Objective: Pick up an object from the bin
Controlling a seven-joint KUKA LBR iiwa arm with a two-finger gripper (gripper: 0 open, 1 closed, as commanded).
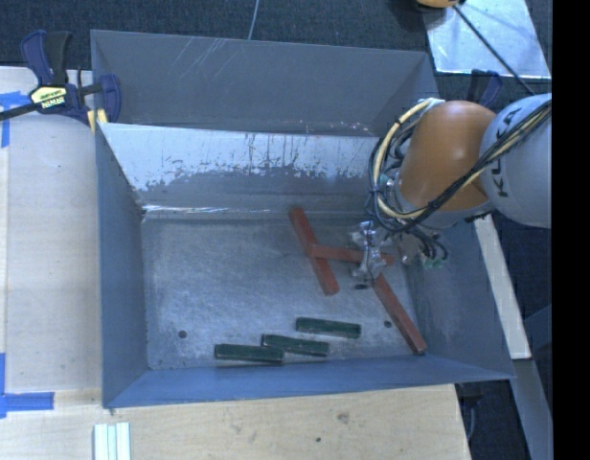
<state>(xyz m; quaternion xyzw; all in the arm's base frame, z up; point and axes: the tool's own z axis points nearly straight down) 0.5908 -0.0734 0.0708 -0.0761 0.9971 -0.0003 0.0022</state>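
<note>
We see the gripper (370, 259) low in the right half of the grey metal bin (118, 286), close to the floor, with the arm's rounded orange cover (446, 156) above it and a loop of cables (383, 161) running down the wrist. The gripper sits where three red-brown bars come together. A short red-brown bar (335, 253) lies almost level and runs from the left into the gripper's tip. A slanted red-brown bar (312, 249) crosses the short one's left end, reaching from near the back wall down toward the middle of the floor. A long red-brown bar (400, 314) starts just beneath the gripper and slants away to the front right corner.

The gripper is directly over the right end of the short bar and the upper end of the long one. We cannot tell which of the two it touches, nor whether it is released or clenched, since the tip is small and crowded by its own hardware.

Near the front wall, well apart from the gripper, three dark green bars lie roughly level: an upper green bar (327, 328), a middle green bar (295, 345) just below it, and a left green bar (249, 354) touching the middle one's left end.
</note>
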